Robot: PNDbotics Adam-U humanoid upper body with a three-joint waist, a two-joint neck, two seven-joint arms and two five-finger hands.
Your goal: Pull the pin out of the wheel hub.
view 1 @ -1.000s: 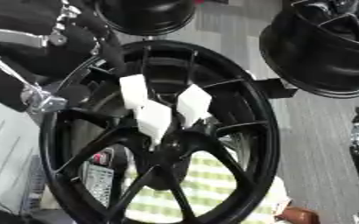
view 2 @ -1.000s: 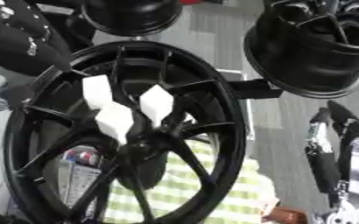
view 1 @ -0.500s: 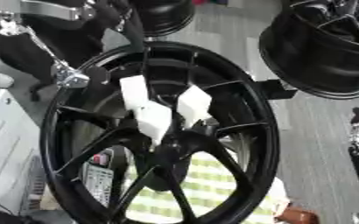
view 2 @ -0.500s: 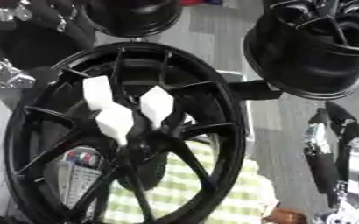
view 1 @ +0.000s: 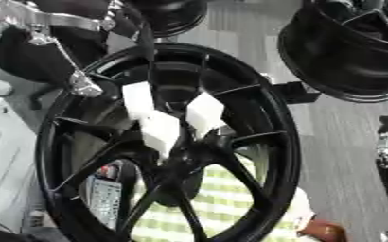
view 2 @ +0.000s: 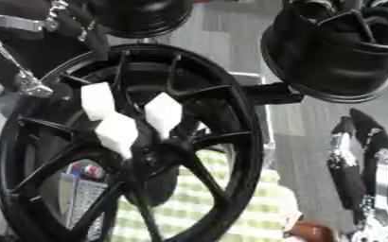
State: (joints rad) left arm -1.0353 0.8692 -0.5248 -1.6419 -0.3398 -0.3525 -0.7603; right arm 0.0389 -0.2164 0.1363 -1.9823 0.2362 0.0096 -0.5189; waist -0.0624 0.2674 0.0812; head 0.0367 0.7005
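Left hand (view 1: 40, 21) touches wheel hub (view 1: 255, 123) rim, pins (view 1: 160, 132) uncovered.

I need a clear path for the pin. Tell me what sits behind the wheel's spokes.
Through the black wheel's spokes a green-and-white checked cloth shows, and at lower left a printed card or device. Three white blocks stand at the hub, in front. The hub hides what lies directly behind it.

Black right hand (view 2: 359, 163) with silver joints, silver left-arm rods
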